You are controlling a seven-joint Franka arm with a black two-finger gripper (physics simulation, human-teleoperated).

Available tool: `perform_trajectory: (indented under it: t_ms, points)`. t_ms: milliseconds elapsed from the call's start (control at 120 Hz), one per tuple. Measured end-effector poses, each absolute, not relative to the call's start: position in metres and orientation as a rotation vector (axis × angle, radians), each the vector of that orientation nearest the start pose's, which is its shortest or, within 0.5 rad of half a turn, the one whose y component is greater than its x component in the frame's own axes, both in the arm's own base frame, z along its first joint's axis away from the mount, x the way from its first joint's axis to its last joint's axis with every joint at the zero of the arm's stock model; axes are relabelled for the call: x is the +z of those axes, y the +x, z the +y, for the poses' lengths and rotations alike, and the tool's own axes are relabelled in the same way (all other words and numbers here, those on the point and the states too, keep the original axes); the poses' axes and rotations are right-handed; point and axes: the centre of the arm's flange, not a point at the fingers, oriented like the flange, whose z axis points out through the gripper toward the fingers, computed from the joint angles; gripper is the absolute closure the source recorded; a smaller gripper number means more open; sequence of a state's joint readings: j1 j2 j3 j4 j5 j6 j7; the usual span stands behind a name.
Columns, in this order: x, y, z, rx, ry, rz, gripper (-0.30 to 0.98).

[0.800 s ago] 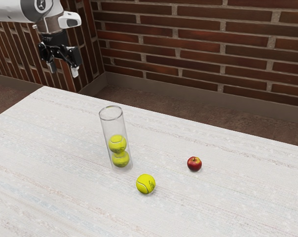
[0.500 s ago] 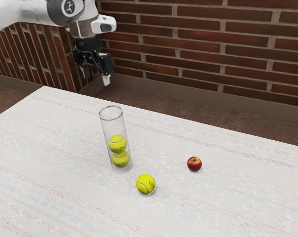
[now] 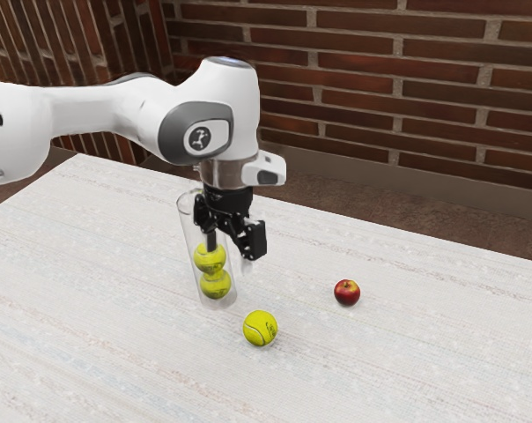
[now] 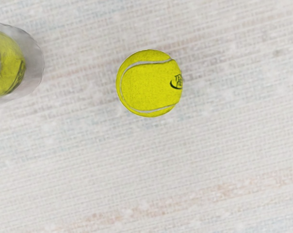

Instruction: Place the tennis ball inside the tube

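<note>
And here's the gripper (image 3: 230, 250), open and empty above the table (image 3: 407, 361), with the loose ball (image 3: 260, 329) down below it, to the near side and a touch toward the exterior view's right, close by the tube (image 3: 193, 238), so down and nearer looks the call.

A red apple (image 3: 347, 293) on a pale table (image 3: 407, 370), brick behind.
The apple sits upright, stem up, toward the exterior view's right; faint reddish and bluish streaks cross the tabletop. Beyond the far edge lie brown floor (image 3: 424, 217), a plain baseboard (image 3: 424, 181) and a brick wall (image 3: 380, 79), cornering at the exterior view's left.
</note>
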State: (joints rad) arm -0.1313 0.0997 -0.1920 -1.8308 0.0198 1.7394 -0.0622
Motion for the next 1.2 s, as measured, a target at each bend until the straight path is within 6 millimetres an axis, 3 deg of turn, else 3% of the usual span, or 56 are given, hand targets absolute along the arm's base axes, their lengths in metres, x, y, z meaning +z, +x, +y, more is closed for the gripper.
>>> perform_trajectory:
  t_ms: [217,417,533,933,1200]
  points:
    - [0.375,0.552,-0.183,0.236,-3.087,0.398,0.00]
    - [0.321,0.574,-0.178,0.158,-3.121,0.392,0.00]
    - [0.290,0.569,-0.175,0.162,-3.125,0.400,0.00]
    - [0.244,0.564,-0.176,0.157,-3.135,0.432,0.00]
    - [0.241,0.563,-0.174,0.136,-3.137,0.439,0.02]
